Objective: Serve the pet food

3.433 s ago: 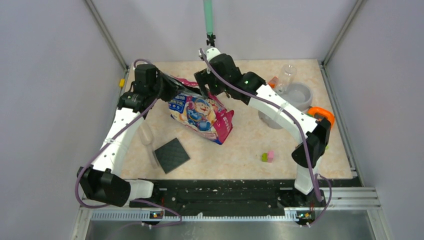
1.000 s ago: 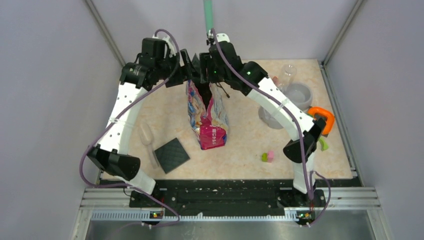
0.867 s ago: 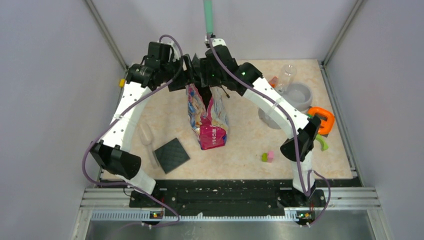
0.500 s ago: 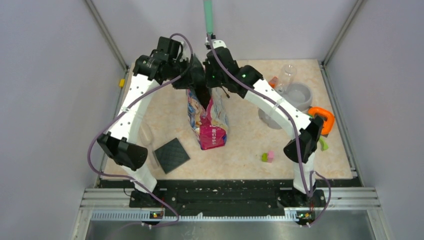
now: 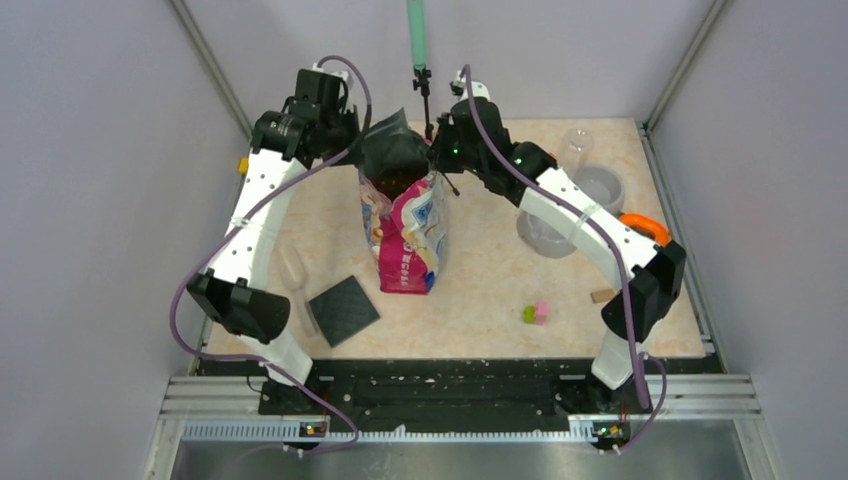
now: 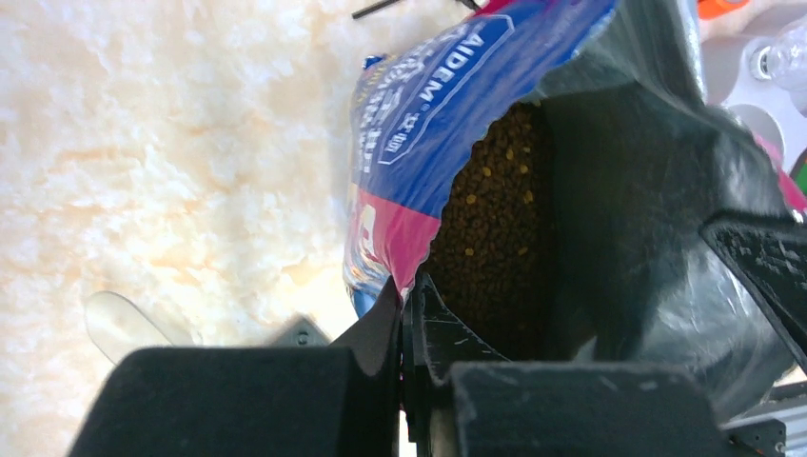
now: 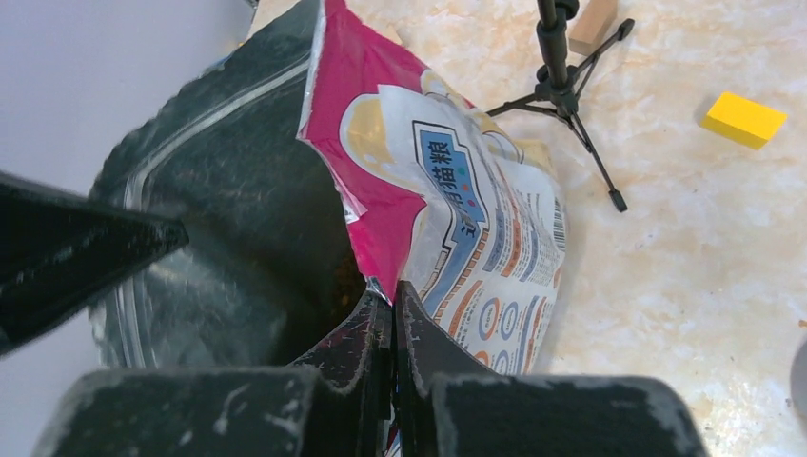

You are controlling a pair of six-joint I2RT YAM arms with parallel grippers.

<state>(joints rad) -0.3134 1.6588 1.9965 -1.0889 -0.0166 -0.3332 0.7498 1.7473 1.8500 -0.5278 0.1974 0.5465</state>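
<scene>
The pink-and-blue bag (image 5: 405, 235) stands upright mid-table with its mouth pulled wide. Dark brown pet food (image 6: 495, 219) fills its inside. My left gripper (image 5: 372, 150) is shut on the bag's left rim; in the left wrist view the fingers (image 6: 407, 295) pinch the pink edge of the bag (image 6: 428, 105). My right gripper (image 5: 440, 152) is shut on the opposite rim. The right wrist view has that gripper (image 7: 390, 300) clamped on the pink lip of the bag (image 7: 457, 219), with the dark lining to its left.
A clear scoop (image 5: 293, 270) and a black square mat (image 5: 343, 310) lie at front left. A grey bowl (image 5: 600, 190), a clear bottle (image 5: 573, 150) and an orange clamp (image 5: 640, 225) sit right. Small coloured blocks (image 5: 535, 314) lie front right. A small tripod (image 7: 561, 67) stands behind the bag.
Both grippers have shut on opposite rims of the bag and drawn apart, spreading its mouth. The bag has shifted slightly to the left.
</scene>
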